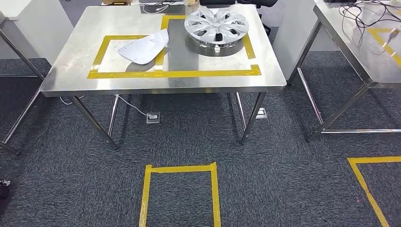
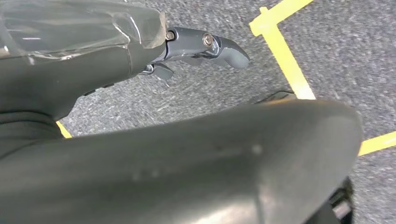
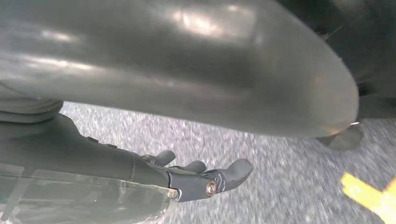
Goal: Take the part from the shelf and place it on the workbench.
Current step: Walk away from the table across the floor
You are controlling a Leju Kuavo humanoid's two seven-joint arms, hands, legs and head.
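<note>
Left hand (image 2: 205, 49) hangs over grey carpet (image 2: 196, 93) in its wrist view, fingers loosely apart, holding nothing, beside yellow floor tape (image 2: 285, 60). Right hand (image 3: 205, 179), in its own wrist view, likewise hangs above carpet with fingers apart and nothing held. Up in the head view, the white part (image 1: 144, 47) lies on the steel bench (image 1: 161, 82), inside the yellow-taped frame, just beside a silver hubcap (image 1: 216, 26), well apart from both hands.
</note>
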